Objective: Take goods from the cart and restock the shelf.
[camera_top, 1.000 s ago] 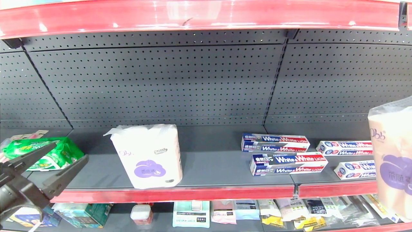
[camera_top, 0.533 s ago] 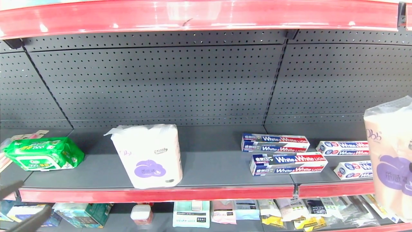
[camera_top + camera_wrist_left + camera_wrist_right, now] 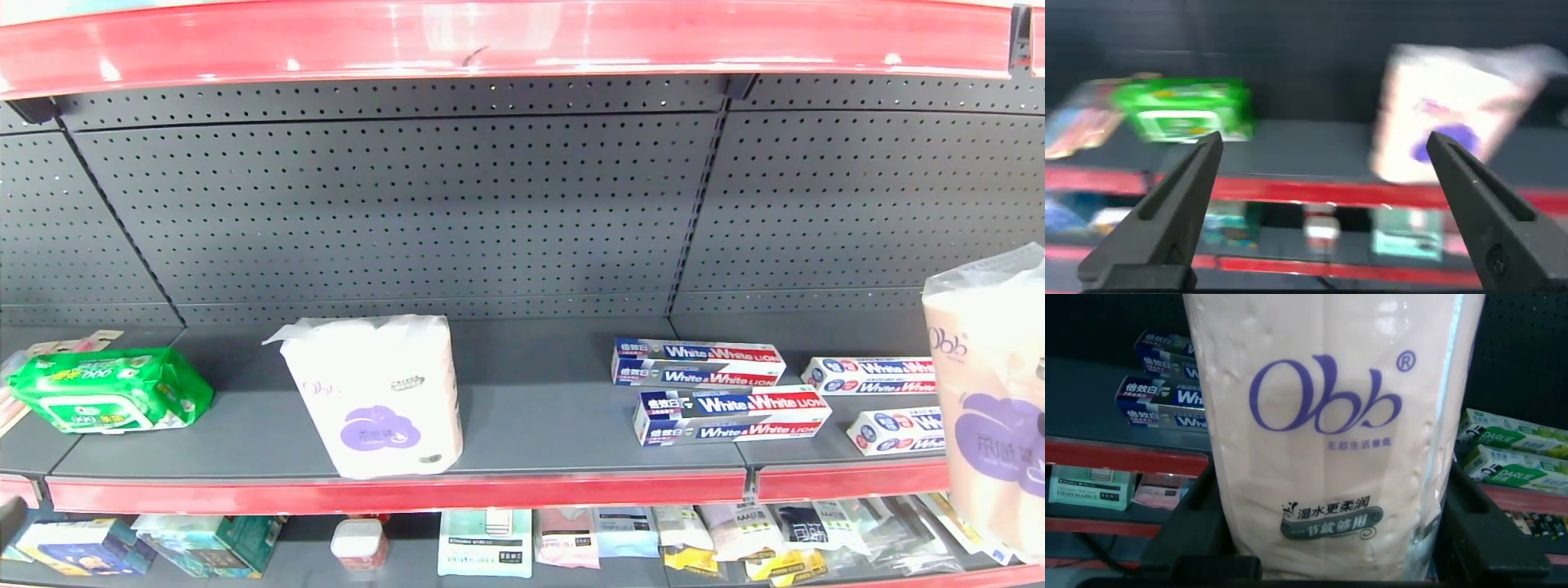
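1. Peach-tinted film wraps the tissue pack (image 3: 989, 408). The right gripper (image 3: 1335, 482) clamps it, one finger pressed against each side of its lower half. The pack hangs at the right edge of the head view, nearer than the shelf (image 3: 539, 425) and not resting on it.
2. Its long axis stands upright, matching the white tissue pack (image 3: 375, 396) that stands near the shelf's front edge.
3. The deciding relation is that the bare stretch between the white pack and the toothpaste boxes (image 3: 731, 412) lies to the robot's left of the held pack and farther in. Directly behind the held pack lie more toothpaste boxes. I judge the placement calls for a leftward, inward carry over the red lip (image 3: 408, 494).
4. The left gripper (image 3: 1323, 139) is spread wide and empty, low before the shelf front. It faces the green wipes pack (image 3: 106, 390) and the white pack. It is nearer that side, but the right arm carries the load.
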Controlling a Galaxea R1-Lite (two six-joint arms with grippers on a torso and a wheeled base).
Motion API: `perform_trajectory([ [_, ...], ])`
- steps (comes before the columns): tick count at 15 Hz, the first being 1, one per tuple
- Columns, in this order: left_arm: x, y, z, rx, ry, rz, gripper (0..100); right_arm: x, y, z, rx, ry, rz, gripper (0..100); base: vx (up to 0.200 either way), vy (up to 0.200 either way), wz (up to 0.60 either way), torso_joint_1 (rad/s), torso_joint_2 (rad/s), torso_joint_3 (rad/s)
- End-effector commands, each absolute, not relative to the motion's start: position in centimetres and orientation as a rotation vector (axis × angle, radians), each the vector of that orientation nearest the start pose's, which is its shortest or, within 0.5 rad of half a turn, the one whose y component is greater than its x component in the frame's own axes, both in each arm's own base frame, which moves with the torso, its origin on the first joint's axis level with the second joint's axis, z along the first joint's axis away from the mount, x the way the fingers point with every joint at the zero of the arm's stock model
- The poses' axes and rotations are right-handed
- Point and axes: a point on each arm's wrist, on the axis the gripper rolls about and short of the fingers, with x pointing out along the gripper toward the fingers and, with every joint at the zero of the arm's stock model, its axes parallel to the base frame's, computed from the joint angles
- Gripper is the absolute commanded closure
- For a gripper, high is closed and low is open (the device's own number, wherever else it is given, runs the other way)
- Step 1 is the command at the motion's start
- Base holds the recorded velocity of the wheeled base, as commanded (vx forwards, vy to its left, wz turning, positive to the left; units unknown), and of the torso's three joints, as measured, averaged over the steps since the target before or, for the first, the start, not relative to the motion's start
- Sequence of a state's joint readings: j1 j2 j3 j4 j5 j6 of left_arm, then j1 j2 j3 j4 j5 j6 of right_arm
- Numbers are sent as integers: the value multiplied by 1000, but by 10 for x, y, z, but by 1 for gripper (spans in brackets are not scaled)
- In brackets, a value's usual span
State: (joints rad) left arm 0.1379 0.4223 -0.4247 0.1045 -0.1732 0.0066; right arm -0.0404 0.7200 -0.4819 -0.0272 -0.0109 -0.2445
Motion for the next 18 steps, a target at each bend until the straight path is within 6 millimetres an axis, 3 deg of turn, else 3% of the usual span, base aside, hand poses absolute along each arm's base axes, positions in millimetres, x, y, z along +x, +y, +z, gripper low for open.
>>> perform_trajectory([
  [1, -16, -7, 163, -32, 120, -255, 0, 62, -2, 210, -242, 207, -19, 100, 0, 0, 0, 0, 0, 0],
  [4, -14, -3, 128, 23, 195, -42, 0, 61, -2, 212, -241, 199, -22, 100, 0, 0, 0, 0, 0, 0],
  [8, -25, -1, 88, 83, 144, 54, 0, 62, -2, 213, -242, 198, -20, 100, 0, 0, 0, 0, 0, 0],
  [13, -22, 2, 85, 33, 105, 166, 0, 66, 1, 217, -240, 193, 40, 100, 0, 0, 0, 0, 0, 0],
  [17, -26, 0, 83, -38, -11, 3, 0, 69, 2, 212, -224, 212, 119, 100, 0, 0, 0, 0, 0, 0],
  [18, -26, 1, 83, -25, -11, 35, 0, 70, 3, 212, -222, 214, 125, 100, 0, 0, 0, 0, 0, 0],
])
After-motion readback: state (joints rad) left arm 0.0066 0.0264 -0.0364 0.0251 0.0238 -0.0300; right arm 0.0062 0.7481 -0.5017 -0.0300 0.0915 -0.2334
